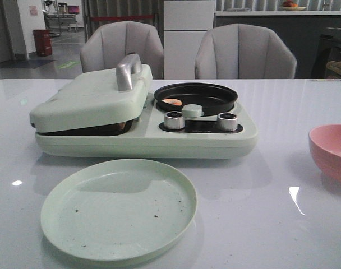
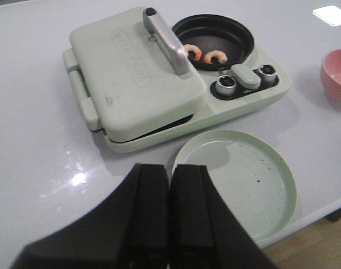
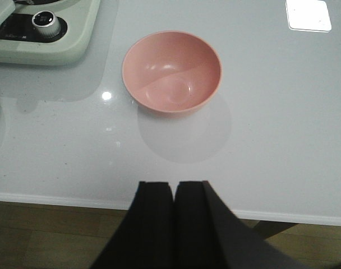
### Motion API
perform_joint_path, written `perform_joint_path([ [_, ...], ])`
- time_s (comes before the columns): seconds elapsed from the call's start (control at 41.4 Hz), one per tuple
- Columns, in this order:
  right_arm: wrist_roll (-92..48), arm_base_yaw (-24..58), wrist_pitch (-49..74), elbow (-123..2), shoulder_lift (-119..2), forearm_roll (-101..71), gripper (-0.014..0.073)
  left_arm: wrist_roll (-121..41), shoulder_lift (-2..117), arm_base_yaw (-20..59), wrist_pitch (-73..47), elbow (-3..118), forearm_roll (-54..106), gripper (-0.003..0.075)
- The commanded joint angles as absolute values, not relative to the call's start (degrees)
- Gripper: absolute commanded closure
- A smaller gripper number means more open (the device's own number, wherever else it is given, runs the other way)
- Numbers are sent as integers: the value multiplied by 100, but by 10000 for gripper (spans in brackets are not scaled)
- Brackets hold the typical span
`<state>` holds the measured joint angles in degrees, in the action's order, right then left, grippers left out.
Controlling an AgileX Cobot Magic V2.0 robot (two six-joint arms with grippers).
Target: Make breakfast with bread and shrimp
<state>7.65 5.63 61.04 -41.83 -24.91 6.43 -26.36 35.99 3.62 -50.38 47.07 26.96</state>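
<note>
1. Left gripper: jaws slightly open, holding nothing, raised above the table.
2. Right gripper: jaws slightly open and empty, at the table edge.
3. Ahead of the left jaws: green plate, bare apart from crumbs; beyond it the breakfast maker, lid down.
4. Shrimp: two pieces in the black round pan, well beyond the left jaws.
5. Bread: not visible in any view.
6. Pink bowl: directly ahead of the right jaws, apart from them.
</note>
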Motion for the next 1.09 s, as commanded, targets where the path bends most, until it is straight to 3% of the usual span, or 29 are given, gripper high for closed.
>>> perform_joint_path([
  [0.0,705,576,5693,-4328,-2527,723,547,-2137,3602,371,-4497,4857,2384,619],
  [0.629,705,576,5581,-4328,-2527,723,547,-2136,3602,371,-4470,4857,2350,619],
  [0.846,705,576,5588,-4328,-2527,723,547,-2136,3092,367,-3753,4552,1998,619],
  [1.064,705,576,5588,-4328,-2527,723,547,-2136,2108,345,-2440,3096,1745,619],
])
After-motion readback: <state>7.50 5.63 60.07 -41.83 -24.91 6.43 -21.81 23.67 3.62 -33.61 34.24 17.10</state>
